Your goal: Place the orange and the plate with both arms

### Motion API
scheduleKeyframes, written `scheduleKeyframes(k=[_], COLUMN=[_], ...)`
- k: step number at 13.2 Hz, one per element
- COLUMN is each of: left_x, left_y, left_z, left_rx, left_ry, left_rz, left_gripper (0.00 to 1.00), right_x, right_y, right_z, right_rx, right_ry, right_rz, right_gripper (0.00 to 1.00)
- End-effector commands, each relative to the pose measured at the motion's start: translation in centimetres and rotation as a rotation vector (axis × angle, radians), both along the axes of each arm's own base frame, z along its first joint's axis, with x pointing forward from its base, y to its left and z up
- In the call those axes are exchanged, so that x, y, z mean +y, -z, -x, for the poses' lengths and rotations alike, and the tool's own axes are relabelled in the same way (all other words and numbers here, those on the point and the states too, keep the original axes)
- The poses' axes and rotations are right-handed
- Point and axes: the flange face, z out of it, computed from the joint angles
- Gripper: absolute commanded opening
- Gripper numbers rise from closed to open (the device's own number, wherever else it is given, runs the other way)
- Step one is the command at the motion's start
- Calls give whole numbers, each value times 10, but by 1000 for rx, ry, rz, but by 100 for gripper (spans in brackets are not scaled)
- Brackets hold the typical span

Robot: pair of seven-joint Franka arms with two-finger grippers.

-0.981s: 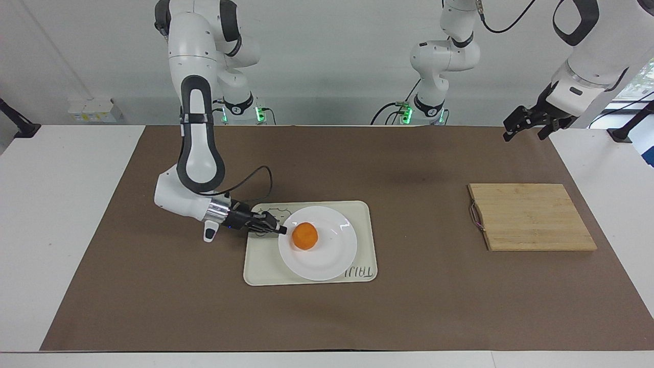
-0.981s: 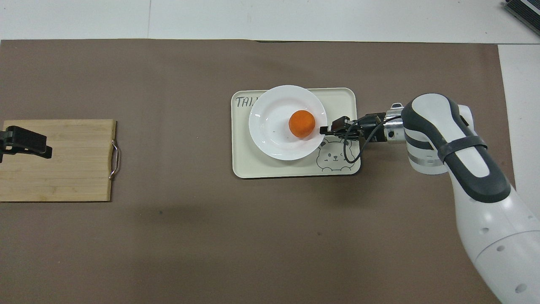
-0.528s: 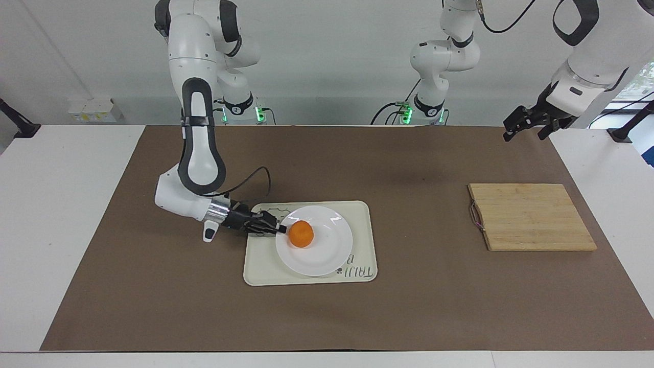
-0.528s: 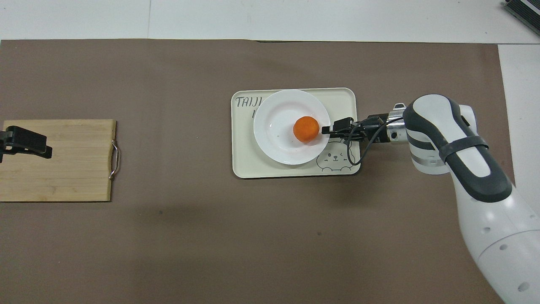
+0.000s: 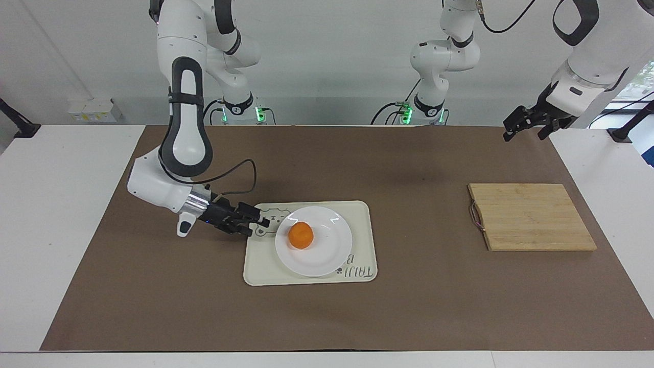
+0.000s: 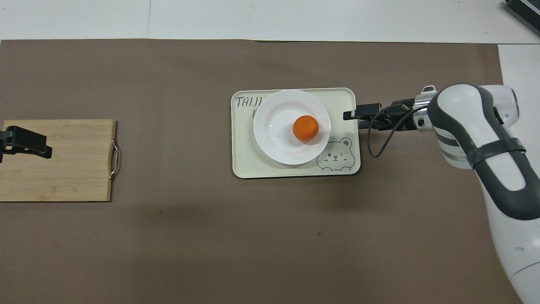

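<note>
The orange [image 5: 301,235] [image 6: 306,128] lies in the white plate [image 5: 327,251] [image 6: 274,126]. The plate rests on the cream bear tray [image 5: 260,267] [image 6: 244,165]. My right gripper [image 5: 257,228] [image 6: 353,118] is low over the tray's edge toward the right arm's end of the table. It is open, empty and clear of the plate's rim. My left gripper [image 5: 522,128] [image 6: 26,142] hangs high in the air over the left arm's end of the table, by the cutting board, and waits.
A bamboo cutting board [image 5: 531,217] [image 6: 63,161] with a metal handle lies toward the left arm's end of the table. A brown mat [image 5: 409,317] covers the table. The right arm's cable loops beside the tray.
The plate with the orange slid slightly toward the right arm's end and settled on the tray. My right gripper then let go of the rim and drew back. The left arm has not moved.
</note>
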Motion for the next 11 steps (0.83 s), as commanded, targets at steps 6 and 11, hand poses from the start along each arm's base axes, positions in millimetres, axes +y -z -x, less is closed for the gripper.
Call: scheduleKeyframes(k=[6, 11], left_x=[0, 0], left_y=[-5, -5], left_z=[4, 4], left_rx=[8, 9], left_ry=[-10, -7], left_rz=[-14, -14], left_gripper=[100, 100], right_x=[-41, -71], right_y=[-135, -186], right_z=[42, 81], right_rx=[54, 102], right_ry=[5, -32], right_rz=[477, 667], right_gripper=[100, 100])
